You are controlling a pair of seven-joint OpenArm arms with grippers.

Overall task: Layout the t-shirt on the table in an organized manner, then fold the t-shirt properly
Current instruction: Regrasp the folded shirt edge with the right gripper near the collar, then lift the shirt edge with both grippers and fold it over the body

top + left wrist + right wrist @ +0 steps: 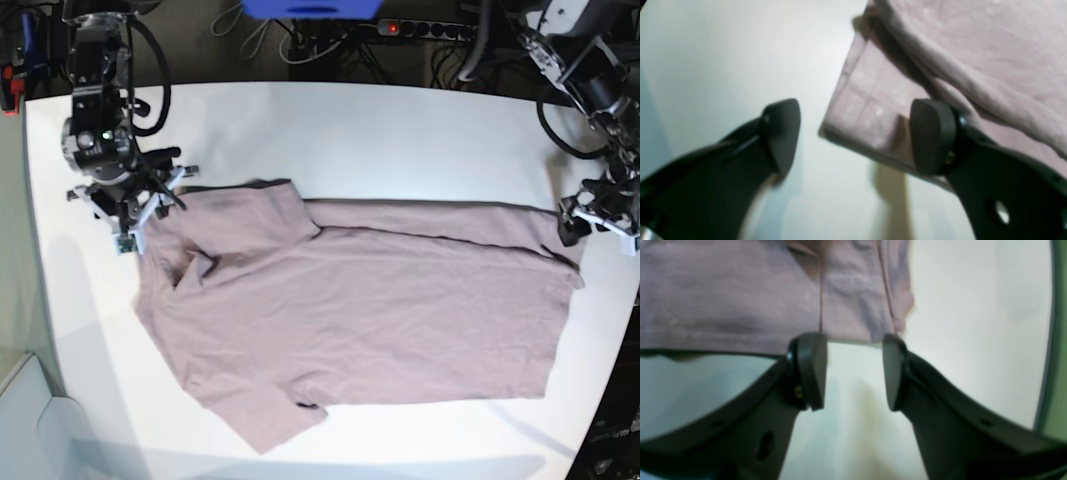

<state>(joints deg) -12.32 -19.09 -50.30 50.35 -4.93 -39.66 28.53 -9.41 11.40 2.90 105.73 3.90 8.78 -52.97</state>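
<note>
Three views: one overhead, two wrist-mounted.
The whole surface (400,120) was seen from above by the base view; the t-shirt (380,310) edges, shared with it, were viewed closely by each wrist camera past its pincer.

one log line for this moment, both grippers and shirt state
left gripper: open, at hem corner | right gripper: open, at t-shirt edge | table: shirt spread, unfolded
</note>
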